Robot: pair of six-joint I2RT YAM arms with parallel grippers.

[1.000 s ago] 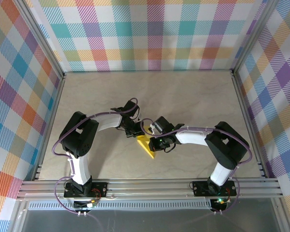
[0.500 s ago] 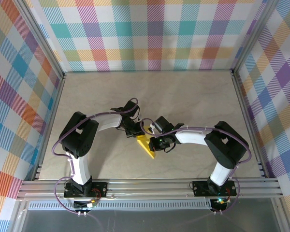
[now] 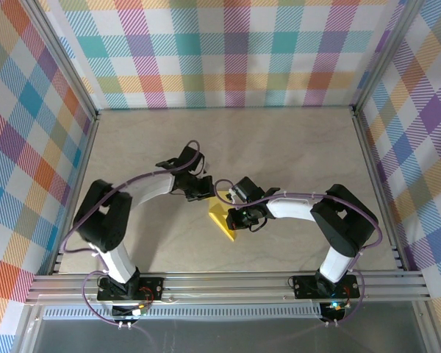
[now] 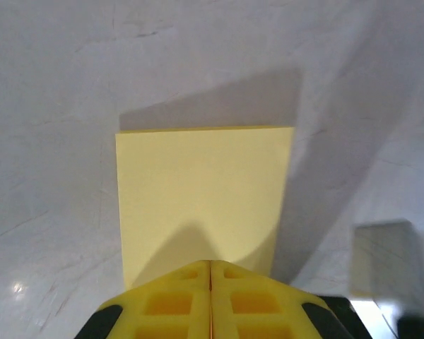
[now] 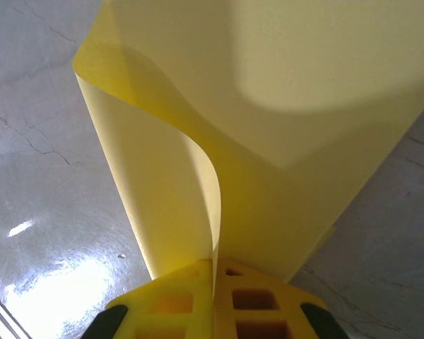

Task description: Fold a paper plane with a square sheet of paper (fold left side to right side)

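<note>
A: Okay, left side first. What is the left gripper (image 3: 198,187) doing?

B: It hangs up and to the left of the square sheet of paper (image 3: 222,222), near it but apparently not touching. In the left wrist view its jaws are pressed flat together with nothing visible between them, and yellow paper lies ahead of them on the tabletop (image 3: 294,147).

A: Where is the sheet?

B: Mid-tabletop, between the two arms and closer to the right one. From above it isn't a flat square. It looks angled, with one part raised.

A: And the right gripper (image 3: 237,215)?

B: It's at the sheet's right edge. In the right wrist view the jaws are clamped tight on the paper, and a flap curls round in a soft loop and runs into the pinch. The bend is rounded, with no sharp crease.

A: So how far along is it?

B: Early, I'd say. The left-to-right fold looks under way, with the paper doubled over at the pinch but not laid flat. I can't tell whether the edges are lined up.

A: What's left?

B: Laying the flap down and pressing the crease, then every later fold. Nothing looks like a paper plane yet, as there's no nose and no wings.
</note>
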